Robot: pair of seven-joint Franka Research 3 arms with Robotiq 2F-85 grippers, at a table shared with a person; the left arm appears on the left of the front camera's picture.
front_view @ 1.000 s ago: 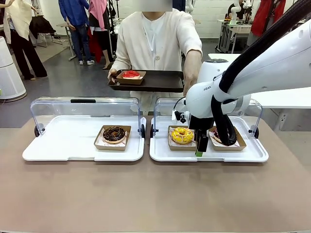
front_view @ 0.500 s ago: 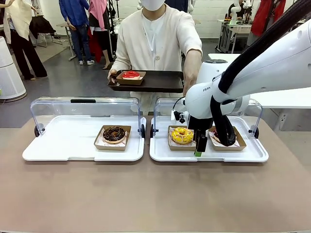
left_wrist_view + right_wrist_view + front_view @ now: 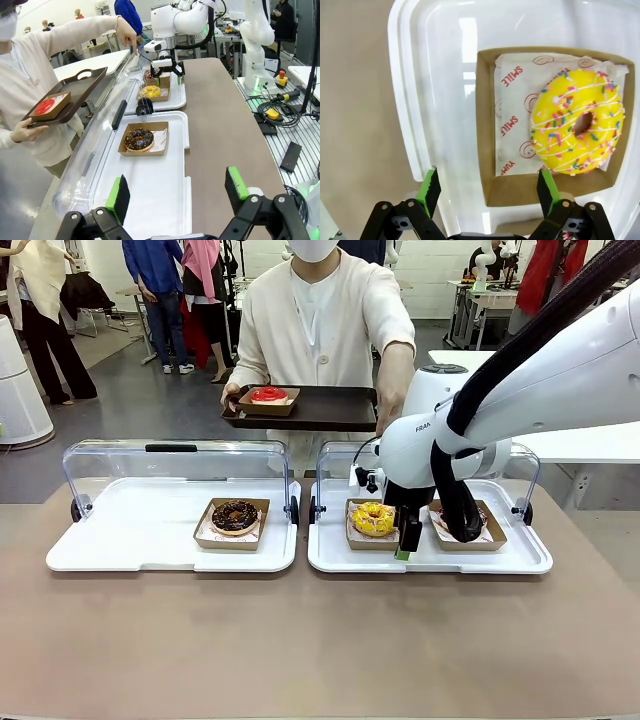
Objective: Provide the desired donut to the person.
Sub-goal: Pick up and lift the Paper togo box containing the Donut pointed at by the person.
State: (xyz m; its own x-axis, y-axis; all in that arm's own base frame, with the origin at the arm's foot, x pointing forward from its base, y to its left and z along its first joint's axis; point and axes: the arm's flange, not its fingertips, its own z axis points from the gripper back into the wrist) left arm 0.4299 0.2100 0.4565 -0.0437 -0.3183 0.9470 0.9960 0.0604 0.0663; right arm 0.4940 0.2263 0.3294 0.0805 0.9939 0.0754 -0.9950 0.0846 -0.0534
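The person (image 3: 320, 320) holds a dark tray (image 3: 330, 405) that carries a red donut (image 3: 268, 394). Their other hand (image 3: 131, 40) points down at the right white tray (image 3: 500, 558). On that tray a yellow sprinkled donut (image 3: 373, 518) sits in a cardboard box, beside a darker donut (image 3: 447, 521) half hidden by my right arm. My right gripper (image 3: 405, 540) hangs open over the yellow donut's (image 3: 577, 129) box, at its near edge, fingers (image 3: 432, 182) apart and empty. A chocolate donut (image 3: 235, 516) lies on the left tray. My left gripper (image 3: 177, 191) is open and empty off to the left of that tray.
Both white trays have clear lids (image 3: 175, 465) raised at their far side. The brown table (image 3: 300, 640) stretches in front of the trays. Cables and devices lie on a side bench (image 3: 280, 115). Bystanders stand far behind the person.
My right gripper has drifted slightly to the left over the yellow donut's box. The person's tray and pointing arm have stayed put.
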